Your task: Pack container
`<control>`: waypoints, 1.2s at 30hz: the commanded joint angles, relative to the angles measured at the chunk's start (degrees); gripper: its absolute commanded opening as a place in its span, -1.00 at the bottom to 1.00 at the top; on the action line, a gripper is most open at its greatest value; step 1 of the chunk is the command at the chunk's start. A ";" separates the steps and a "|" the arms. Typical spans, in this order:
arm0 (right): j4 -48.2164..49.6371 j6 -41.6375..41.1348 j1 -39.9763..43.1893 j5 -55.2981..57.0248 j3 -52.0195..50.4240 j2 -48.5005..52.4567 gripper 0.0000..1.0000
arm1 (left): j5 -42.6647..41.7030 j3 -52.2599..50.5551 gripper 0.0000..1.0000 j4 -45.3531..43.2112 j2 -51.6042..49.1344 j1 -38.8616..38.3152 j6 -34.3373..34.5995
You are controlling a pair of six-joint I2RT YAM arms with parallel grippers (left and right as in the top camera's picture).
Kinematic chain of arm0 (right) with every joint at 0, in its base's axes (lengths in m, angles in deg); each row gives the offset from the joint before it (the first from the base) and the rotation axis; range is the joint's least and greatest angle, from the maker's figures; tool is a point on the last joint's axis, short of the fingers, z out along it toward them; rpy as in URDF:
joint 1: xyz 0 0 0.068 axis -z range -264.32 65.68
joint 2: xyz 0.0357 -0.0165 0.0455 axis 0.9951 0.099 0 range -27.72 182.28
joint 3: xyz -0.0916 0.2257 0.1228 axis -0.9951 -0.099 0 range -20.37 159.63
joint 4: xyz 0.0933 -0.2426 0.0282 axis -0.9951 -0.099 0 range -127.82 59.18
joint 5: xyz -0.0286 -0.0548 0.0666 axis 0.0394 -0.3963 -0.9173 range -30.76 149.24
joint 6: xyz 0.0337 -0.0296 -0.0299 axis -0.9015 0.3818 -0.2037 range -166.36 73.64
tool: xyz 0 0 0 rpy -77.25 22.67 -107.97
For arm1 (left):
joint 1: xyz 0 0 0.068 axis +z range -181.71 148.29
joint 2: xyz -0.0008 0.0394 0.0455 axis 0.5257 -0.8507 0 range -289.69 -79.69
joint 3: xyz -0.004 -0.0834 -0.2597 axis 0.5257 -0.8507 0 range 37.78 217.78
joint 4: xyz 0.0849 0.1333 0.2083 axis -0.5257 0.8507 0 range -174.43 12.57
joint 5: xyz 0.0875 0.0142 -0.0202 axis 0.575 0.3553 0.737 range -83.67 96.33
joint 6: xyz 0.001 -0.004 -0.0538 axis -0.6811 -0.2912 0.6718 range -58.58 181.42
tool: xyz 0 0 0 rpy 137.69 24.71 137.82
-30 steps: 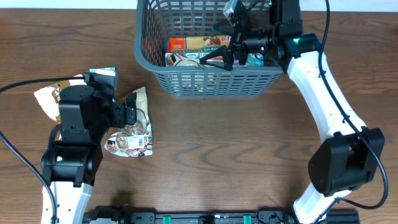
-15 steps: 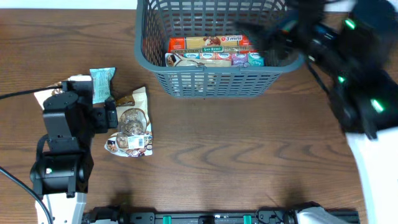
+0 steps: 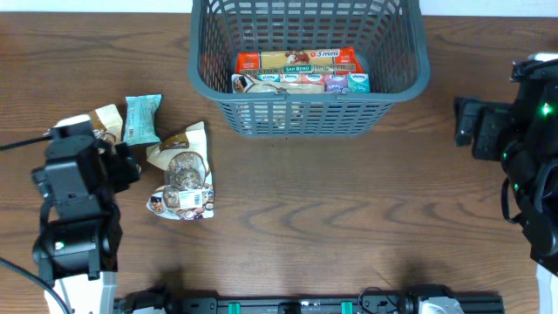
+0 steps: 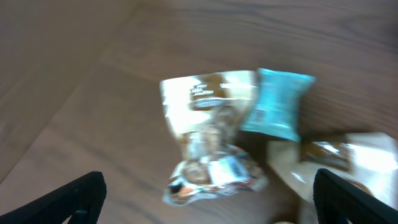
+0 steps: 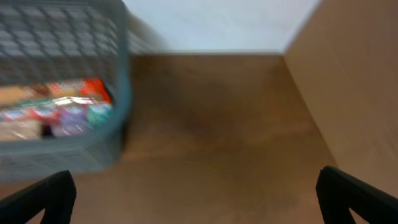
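The dark grey lattice container (image 3: 397, 78) stands at the back centre of the table. It holds an orange box (image 3: 296, 61) and a row of small packets (image 3: 301, 84). It also shows blurred in the right wrist view (image 5: 118, 93). On the table to its left lie a teal packet (image 3: 141, 118), a cookie packet (image 3: 183, 174) and a tan packet (image 3: 103, 118). My left gripper (image 3: 126, 167) is open and empty, just left of these packets. The left wrist view (image 4: 211, 208) shows them ahead: cookie packet (image 4: 208, 143), teal packet (image 4: 277, 106). My right gripper (image 3: 464, 126) is open and empty, right of the container.
The right wrist view shows bare brown table (image 5: 211, 143) and a pale wall (image 5: 211, 25) behind the container. The table's right edge lies close to my right arm (image 3: 532, 148).
My right gripper has pulled out of the container and swung to the table's right side. My left arm has drawn back left, away from the packets, uncovering the teal one.
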 commanded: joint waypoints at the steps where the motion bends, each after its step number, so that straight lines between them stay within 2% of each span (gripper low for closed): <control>1: -1.86 -2.19 1.75 2.43 -0.22 -0.13 0.98 | 2.84 1.03 0.97 -0.15 -0.42 5.60 4.28; 9: -3.21 -1.92 1.92 2.40 -0.22 -0.13 0.99 | -7.74 2.36 0.97 -5.62 -6.91 19.89 4.37; 15: -3.06 -1.95 1.92 2.34 -0.22 0.74 0.99 | -15.82 14.03 0.97 -3.28 -17.51 25.88 3.96; 21: -3.17 -1.97 1.92 0.20 -0.22 2.25 0.99 | -17.97 31.93 0.97 6.84 -30.14 26.84 1.07; 25: -3.21 -1.95 1.92 -0.61 -0.22 2.91 0.98 | -18.21 40.22 0.97 14.12 -36.02 26.84 1.05; 36: -3.15 -1.95 1.92 -2.73 -0.22 4.37 0.99 | -26.05 41.42 0.97 22.23 -49.33 26.84 -4.11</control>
